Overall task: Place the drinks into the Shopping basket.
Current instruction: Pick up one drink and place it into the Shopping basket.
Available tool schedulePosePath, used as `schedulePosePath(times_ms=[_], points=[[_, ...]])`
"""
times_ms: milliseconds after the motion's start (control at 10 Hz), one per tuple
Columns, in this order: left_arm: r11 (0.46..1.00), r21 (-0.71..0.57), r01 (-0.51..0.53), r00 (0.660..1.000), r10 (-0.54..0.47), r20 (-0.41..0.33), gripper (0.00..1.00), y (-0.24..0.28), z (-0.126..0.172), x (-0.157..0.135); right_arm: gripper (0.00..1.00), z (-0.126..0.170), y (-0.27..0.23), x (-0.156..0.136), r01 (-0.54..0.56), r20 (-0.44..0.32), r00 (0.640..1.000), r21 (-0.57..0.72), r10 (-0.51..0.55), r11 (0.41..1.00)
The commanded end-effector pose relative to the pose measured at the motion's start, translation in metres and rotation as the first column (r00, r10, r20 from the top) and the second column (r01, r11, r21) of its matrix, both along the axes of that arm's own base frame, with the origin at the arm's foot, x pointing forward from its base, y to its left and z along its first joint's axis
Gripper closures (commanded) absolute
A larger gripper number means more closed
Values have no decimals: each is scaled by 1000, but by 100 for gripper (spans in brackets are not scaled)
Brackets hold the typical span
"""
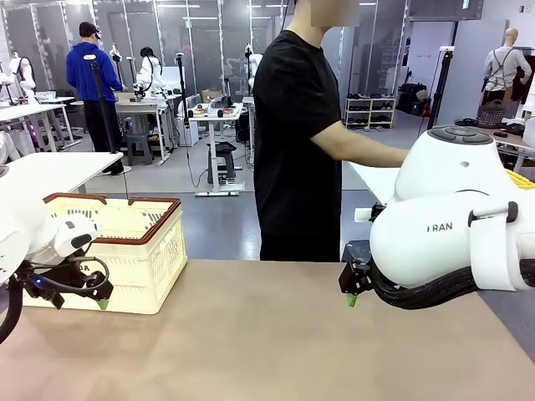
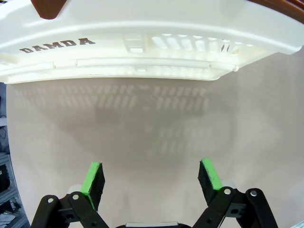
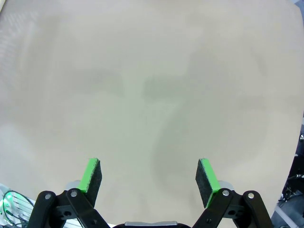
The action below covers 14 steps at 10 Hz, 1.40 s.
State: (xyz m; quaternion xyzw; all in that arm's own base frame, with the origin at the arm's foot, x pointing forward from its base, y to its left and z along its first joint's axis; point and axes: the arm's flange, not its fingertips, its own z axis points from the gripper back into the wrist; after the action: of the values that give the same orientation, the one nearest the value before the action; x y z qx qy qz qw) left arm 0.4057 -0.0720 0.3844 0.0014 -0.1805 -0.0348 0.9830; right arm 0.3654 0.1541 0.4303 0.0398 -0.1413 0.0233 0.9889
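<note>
The cream-white Shopping basket (image 1: 125, 251) with a brown rim stands on the table's left side. My left gripper (image 1: 96, 302) hangs open just in front of its near wall. In the left wrist view the fingers (image 2: 152, 178) are spread over bare tabletop, with the basket's "DAMDA" side (image 2: 142, 47) close ahead. My right gripper (image 1: 352, 296) hovers open a little above the table at the right, and its wrist view shows the gripper (image 3: 151, 183) over plain table. Nothing lies between either pair of fingers. The drinks are out of view.
A person in a black shirt (image 1: 297, 142) stands at the far edge, one arm (image 1: 359, 150) stretched toward picture right behind my right arm. A yellow object (image 1: 520, 178) peeks out at the far right. The brown tabletop (image 1: 251, 342) is bare between the grippers.
</note>
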Motion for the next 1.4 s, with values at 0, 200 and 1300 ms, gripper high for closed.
schedulePosePath(times_ms=[0,200,1300], points=[[1000,3,0,1000,0,2,0,-1,2,-1,0,1,0,0,-9,3,1000,3,9,1000],[1000,3,0,1000,0,2,0,-1,2,-1,0,1,0,0,-9,3,1000,3,9,1000],[1000,3,0,1000,0,2,0,-1,2,-1,0,1,0,0,-9,3,1000,3,9,1000]])
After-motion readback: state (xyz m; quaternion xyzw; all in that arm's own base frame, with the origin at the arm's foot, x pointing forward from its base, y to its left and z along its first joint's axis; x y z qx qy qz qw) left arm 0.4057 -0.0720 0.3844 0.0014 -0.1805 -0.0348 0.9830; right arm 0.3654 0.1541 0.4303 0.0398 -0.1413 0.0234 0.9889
